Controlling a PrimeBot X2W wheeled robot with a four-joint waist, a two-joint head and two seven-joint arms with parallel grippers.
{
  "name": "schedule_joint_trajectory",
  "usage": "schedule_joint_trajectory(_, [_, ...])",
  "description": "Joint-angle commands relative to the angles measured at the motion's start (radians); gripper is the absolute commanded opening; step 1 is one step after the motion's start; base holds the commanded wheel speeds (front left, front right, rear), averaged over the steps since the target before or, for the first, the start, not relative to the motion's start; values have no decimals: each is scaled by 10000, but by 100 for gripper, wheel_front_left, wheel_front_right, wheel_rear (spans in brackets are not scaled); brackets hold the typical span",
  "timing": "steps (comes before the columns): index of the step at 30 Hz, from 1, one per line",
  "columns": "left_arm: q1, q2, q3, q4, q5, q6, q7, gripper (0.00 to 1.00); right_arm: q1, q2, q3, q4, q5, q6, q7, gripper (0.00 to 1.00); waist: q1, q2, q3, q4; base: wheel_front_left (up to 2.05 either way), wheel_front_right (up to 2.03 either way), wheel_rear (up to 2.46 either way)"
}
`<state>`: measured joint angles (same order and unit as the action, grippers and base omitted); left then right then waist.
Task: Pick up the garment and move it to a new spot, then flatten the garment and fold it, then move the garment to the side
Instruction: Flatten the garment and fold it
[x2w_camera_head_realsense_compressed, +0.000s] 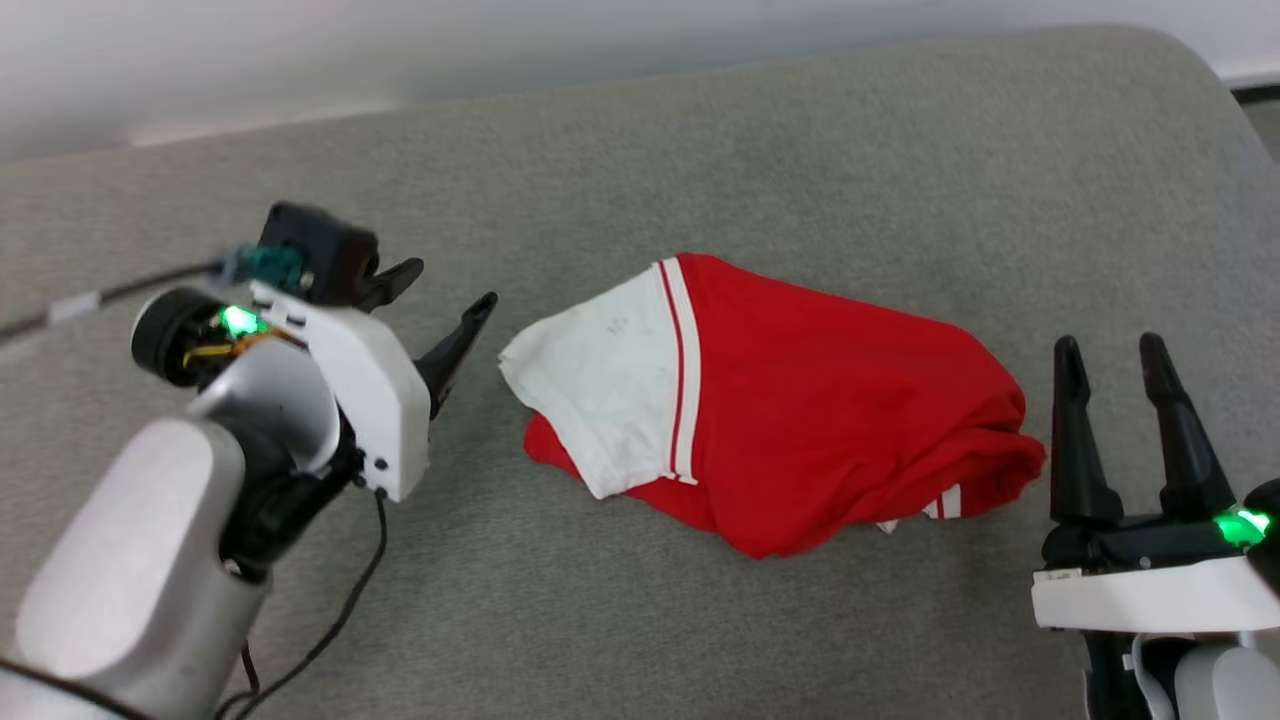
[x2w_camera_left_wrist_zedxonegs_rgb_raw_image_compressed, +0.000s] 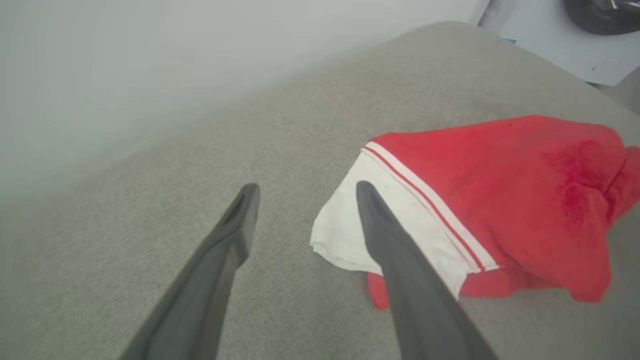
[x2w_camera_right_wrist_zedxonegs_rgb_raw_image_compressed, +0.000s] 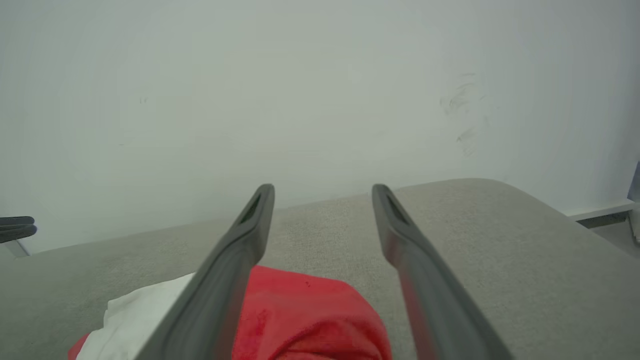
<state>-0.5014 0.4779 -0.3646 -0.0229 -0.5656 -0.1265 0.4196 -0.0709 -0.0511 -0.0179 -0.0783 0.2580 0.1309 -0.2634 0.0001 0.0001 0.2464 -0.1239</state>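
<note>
1. Grey woven-fabric bench (x2w_camera_head_realsense_compressed: 800, 150) with a rounded far corner spreads across the head view, and a pale, plain wall (x2w_camera_right_wrist_zedxonegs_rgb_raw_image_compressed: 320, 75) stands behind it.
2. Red short-sleeved jersey of thin fabric, the garment (x2w_camera_head_realsense_compressed: 800, 400), lies crumpled on the middle of the bench between the two hands. Its long axis runs left to right across the head view, slanting slightly nearer the robot toward the right.
3. Its white sleeve (x2w_camera_head_realsense_compressed: 600, 390) lies flat on top and points to the robot's left. The bunched, folded-under red end points to the robot's right.
4. Red-and-white stripe trim (x2w_camera_head_realsense_compressed: 685, 370) crosses the garment's long axis where the sleeve meets the red body. A smaller striped bit (x2w_camera_head_realsense_compressed: 945, 503) peeks out under the right end.
5. Left hand (x2w_camera_head_realsense_compressed: 450, 283), on a silver and white arm, has its two dark fingers spread wide with nothing between them. It aims at the sleeve's edge and sits just beside it; in the left wrist view one finger (x2w_camera_left_wrist_zedxonegs_rgb_raw_image_compressed: 400, 270) overlaps the sleeve.
6. Right hand (x2w_camera_head_realsense_compressed: 1109, 343) stands with its fingers spread and empty, tips pointing up the head view, just beside the garment's red end.
7. Black cable (x2w_camera_head_realsense_compressed: 340, 600) trails from the left arm.
</note>
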Motion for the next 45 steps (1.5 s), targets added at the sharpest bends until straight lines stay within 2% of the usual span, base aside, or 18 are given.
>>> schedule_joint_trajectory(1, [-378,160,-165,152,-208,-19,553,100,-150,15,-38,-56,69,-3,-20,100,-1,-1,473,-397,0,0,0])
schedule_joint_trajectory(4, [-1234,167,-408,651,-1142,-34,1989,100,-307,18,-71,-83,196,-3,-20,100,-1,-1,824,-580,0,0,0])
schedule_joint_trajectory(5, [-1700,190,-540,1087,-1592,-34,2807,100,-416,16,-55,-72,230,-3,-20,100,-1,-1,1062,-705,0,0,0])
schedule_joint_trajectory(9, [-2372,318,-1039,1812,-1962,-40,4098,100,-576,16,28,-60,260,-3,-20,100,-1,-1,1446,-891,0,0,0])
schedule_joint_trajectory(12, [-2624,484,-1516,2195,-1819,-42,4489,100,-683,16,50,-63,325,-3,-20,100,-1,-1,1630,-964,0,0,0])
schedule_joint_trajectory(18, [-2752,517,-2095,2751,-1731,-42,4355,100,-750,16,-31,-91,347,-3,-20,100,-1,-1,1791,-941,0,0,0])
schedule_joint_trajectory(19, [-2684,496,-2224,2821,-1873,-44,4420,16,-769,16,-47,-94,324,-3,-20,100,-1,-1,1804,-916,0,0,0])
schedule_joint_trajectory(20, [-2630,510,-2436,2815,-1982,-44,4482,0,-779,16,-64,-94,279,-3,-20,100,-1,-1,1807,-876,0,0,0])
schedule_joint_trajectory(26, [-2824,869,-2636,2837,-1885,-31,3288,0,-740,16,-117,14,44,-3,-20,100,-1,-1,1473,-511,0,0,0])
schedule_joint_trajectory(36, [-2340,1234,-1505,3060,-2155,161,711,0,-264,16,-107,253,-407,-3,-20,100,-1,-1,110,386,0,0,0])
schedule_joint_trajectory(45, [-1253,1925,-772,3186,-2285,610,-378,0,-63,15,-26,366,-670,-3,-20,100,-1,-1,-338,980,0,0,0])
